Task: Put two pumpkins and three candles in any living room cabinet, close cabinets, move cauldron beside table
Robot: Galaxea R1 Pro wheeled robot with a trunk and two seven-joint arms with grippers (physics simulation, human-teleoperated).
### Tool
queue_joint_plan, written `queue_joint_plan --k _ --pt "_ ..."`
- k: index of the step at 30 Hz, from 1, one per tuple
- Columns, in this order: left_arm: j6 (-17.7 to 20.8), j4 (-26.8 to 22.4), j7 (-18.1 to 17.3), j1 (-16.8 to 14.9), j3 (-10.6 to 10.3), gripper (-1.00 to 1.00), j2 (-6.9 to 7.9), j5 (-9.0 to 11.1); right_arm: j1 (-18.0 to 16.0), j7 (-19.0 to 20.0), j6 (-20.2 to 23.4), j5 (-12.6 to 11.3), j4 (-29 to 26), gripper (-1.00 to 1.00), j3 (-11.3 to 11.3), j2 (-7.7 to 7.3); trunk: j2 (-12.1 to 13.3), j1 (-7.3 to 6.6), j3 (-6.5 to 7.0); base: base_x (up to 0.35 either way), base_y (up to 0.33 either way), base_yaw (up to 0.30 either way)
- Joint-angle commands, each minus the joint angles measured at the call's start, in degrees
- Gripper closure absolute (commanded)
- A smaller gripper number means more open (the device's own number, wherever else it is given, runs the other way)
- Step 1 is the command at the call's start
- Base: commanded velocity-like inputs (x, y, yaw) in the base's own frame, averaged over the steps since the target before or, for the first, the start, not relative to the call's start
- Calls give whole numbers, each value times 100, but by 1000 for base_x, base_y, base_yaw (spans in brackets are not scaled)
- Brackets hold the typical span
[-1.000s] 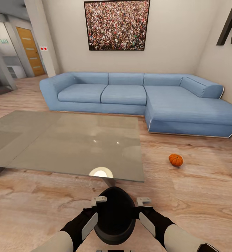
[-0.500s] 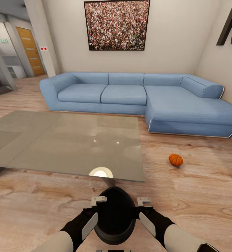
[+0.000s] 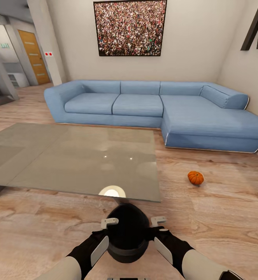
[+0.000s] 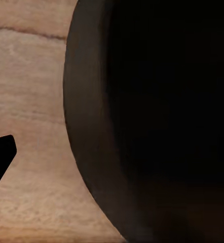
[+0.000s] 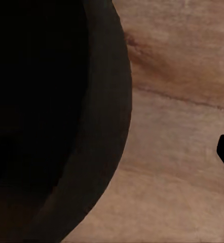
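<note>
Round-bellied black cauldron [image 3: 127, 232] carried between both arms, just short of the near edge of the glossy beige-grey low tabletop [image 3: 74, 157]. Left gripper [image 3: 105, 233] and right gripper [image 3: 160, 232] pressed against opposite flanks of the pot; whether each pair of jaws is clenched on the rim or merely braced against the wall cannot be told. From the left wrist and right wrist views, only dark curved pot wall above pale wood-plank floor [image 4: 31, 101].

Step in hand, by judgement: setting the pot down on the floor beside the tabletop. To do it well: lower evenly with both arms, keep the belly clear of the tabletop's edge and slanted leg, release only once the base rests flat.

Small round orange pumpkin [image 3: 195, 177] lying on the floor off the tabletop's right corner, toward the blue fabric corner sofa [image 3: 156, 107]; not yet stowed.
</note>
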Motion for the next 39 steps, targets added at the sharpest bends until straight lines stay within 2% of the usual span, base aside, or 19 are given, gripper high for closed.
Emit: queue_joint_plan --k 1,12,34,39 --pt "18 -11 51 -5 -48 -100 6 52 -4 -44 22 -44 -11 -100 48 -4 -2 -1 -5 0 0 0" --pt "34 -11 51 -5 -46 -100 6 60 -4 -50 27 -44 -10 -100 48 -4 439 -243 193 0 0 0" --pt "26 -20 56 -6 -76 -100 6 52 -4 -43 36 -44 -10 -100 48 -5 439 -243 193 0 0 0" --pt "38 -20 59 -5 -57 -100 6 57 -4 -43 41 -44 -10 -100 48 -4 640 -353 282 0 0 0"
